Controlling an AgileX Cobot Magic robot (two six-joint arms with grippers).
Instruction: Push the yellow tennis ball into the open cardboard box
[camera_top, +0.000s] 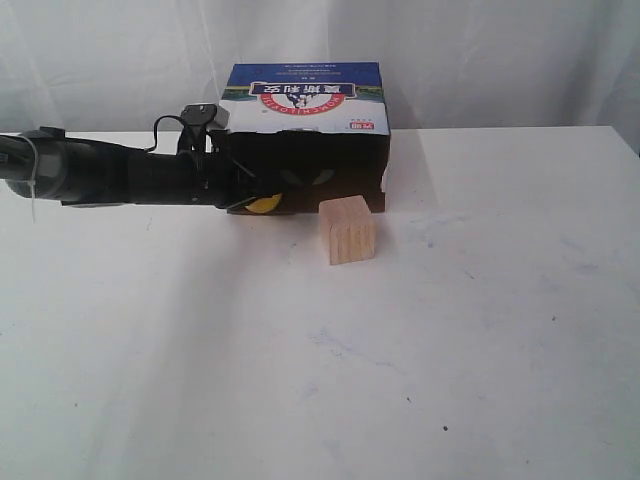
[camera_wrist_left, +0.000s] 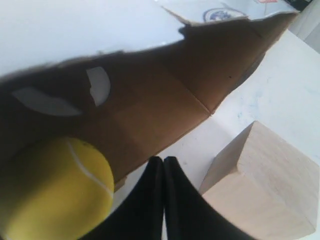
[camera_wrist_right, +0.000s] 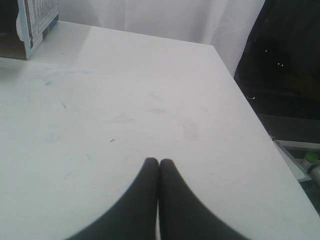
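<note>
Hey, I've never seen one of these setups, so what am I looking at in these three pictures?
A two-armed robot works at a white table. One picture comes from a camera off the arms; the other two from cameras on the wrists. The left tool, fingers closed and holding nothing, has a yellow tennis ball beside it at the mouth of an open cardboard box. A wooden cube stands nearby. The right tool, also closed and empty, hangs over bare table.
</note>
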